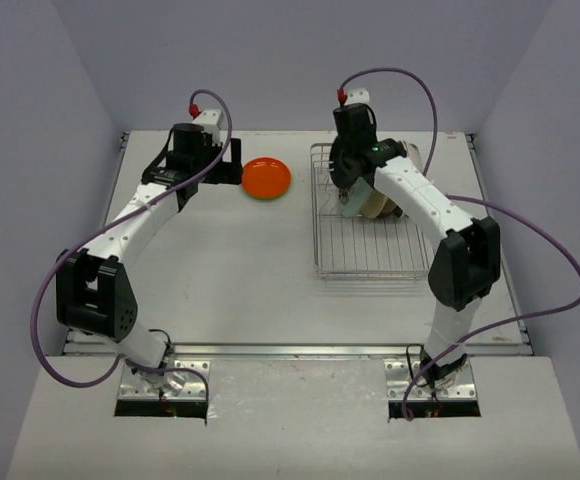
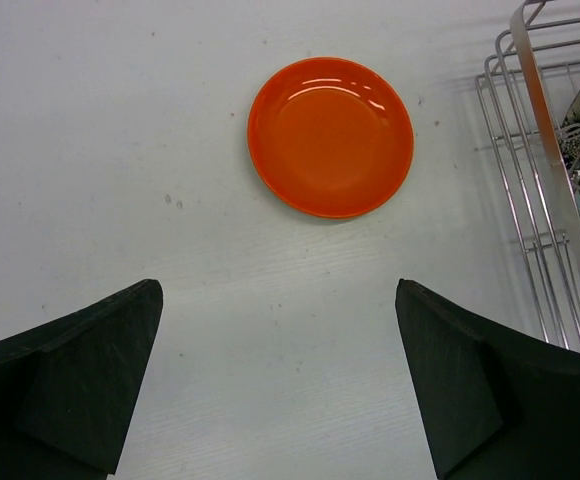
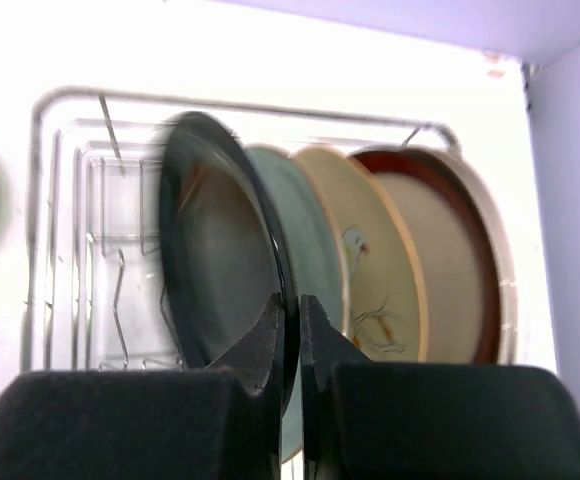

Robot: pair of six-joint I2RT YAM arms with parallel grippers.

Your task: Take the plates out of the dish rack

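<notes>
The silver wire dish rack [image 1: 370,250] stands right of the table's middle; its rim shows in the right wrist view [image 3: 240,103]. Upright in it are a pale teal plate [image 3: 305,230], a cream plate [image 3: 370,250] and a brown-rimmed plate [image 3: 450,250]. My right gripper [image 3: 292,315] is shut on a black plate's rim, lifted over the rack's far end [image 1: 355,185]. An orange plate [image 1: 266,178] lies flat on the table, also in the left wrist view [image 2: 330,136]. My left gripper [image 2: 280,390] is open and empty, hovering just left of it.
The rack's corner [image 2: 545,200] shows at the right edge of the left wrist view, close to the orange plate. The near half of the rack [image 1: 370,262] holds no plates. Grey walls close in the table on three sides.
</notes>
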